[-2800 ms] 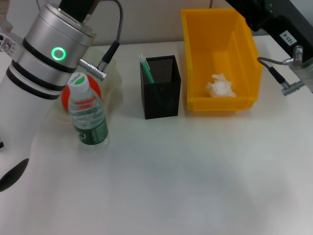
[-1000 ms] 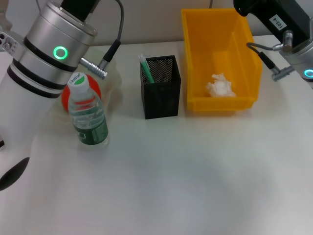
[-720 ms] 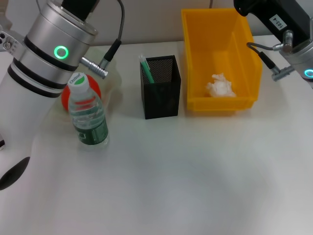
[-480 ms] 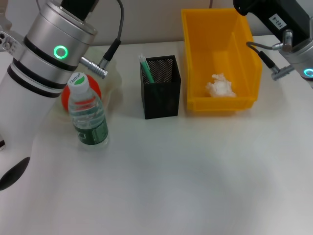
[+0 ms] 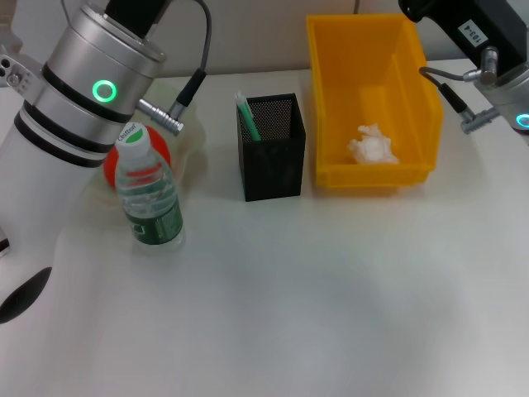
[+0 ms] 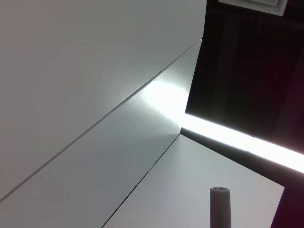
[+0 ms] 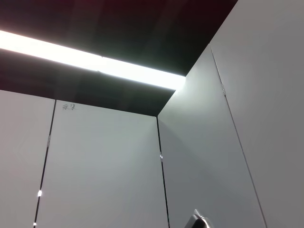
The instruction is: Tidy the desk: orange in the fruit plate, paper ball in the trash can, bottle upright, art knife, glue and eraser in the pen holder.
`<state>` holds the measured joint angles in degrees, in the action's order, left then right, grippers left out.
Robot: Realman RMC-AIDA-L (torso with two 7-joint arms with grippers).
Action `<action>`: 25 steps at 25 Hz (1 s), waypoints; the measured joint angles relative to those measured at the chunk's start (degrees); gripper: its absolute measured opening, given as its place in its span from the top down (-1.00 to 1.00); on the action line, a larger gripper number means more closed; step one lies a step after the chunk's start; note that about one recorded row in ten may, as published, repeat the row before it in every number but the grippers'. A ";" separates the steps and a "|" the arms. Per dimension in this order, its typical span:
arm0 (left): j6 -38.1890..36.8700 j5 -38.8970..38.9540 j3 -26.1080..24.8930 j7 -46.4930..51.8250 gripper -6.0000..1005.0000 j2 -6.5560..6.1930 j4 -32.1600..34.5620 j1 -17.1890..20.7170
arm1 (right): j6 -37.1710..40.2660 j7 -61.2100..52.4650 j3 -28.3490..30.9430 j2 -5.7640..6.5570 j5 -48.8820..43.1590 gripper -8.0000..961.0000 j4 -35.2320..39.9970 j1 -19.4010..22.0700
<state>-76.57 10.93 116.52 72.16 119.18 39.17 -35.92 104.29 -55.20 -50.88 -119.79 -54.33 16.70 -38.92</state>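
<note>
yellow plastic forms the trash can (image 5: 413, 87), an open bin standing at the far side of the white desk (image 5: 331, 298), with the crumpled paper ball (image 5: 371, 145) lying on its floor. the right arm (image 5: 483, 45) hangs over the far right corner, just beside the bin's right wall and above the desk; only its dark link, wrist ring and cable plug show, so its gripper is out of sight and whether it is open or closed is not shown. its wrist camera looks up at wall panels and a ceiling light strip.

towards the left arm from the bin stands the black mesh pen holder (image 5: 271, 147), upright and near the bin but apart from it, with a green-tipped item (image 5: 246, 116) leaning inside; which tool it is cannot be told. the left arm (image 5: 87, 91), a broad silver and white cylinder with a lit green ring, fills the near left of the head view. its gripper is also out of sight, so its state cannot be told. just under that arm's cable plug the bottle (image 5: 149, 188) stands upright on the desk, white cap on, green label low. behind it the orange (image 5: 135, 161) sits in the pale fruit plate (image 5: 188, 136), partly hidden by the bottle and the arm.
</note>
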 joint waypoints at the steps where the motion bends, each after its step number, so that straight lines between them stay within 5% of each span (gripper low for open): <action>1: 0.00 0.00 0.02 0.00 0.68 0.00 -0.02 0.02 | 0.00 0.02 0.00 0.00 0.02 0.68 0.00 0.02; 21: -1.99 -0.57 1.06 -1.58 0.64 0.00 0.31 0.33 | 0.31 0.45 -0.01 0.00 0.17 0.69 0.00 0.36; 25: -2.02 -0.77 1.26 -1.58 0.39 0.00 0.27 0.19 | 0.37 0.45 -0.46 0.00 0.81 0.69 -0.03 0.41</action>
<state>-78.58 10.16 117.78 70.58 119.18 39.43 -35.73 104.66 -54.75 -51.35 -119.79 -53.53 16.66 -38.51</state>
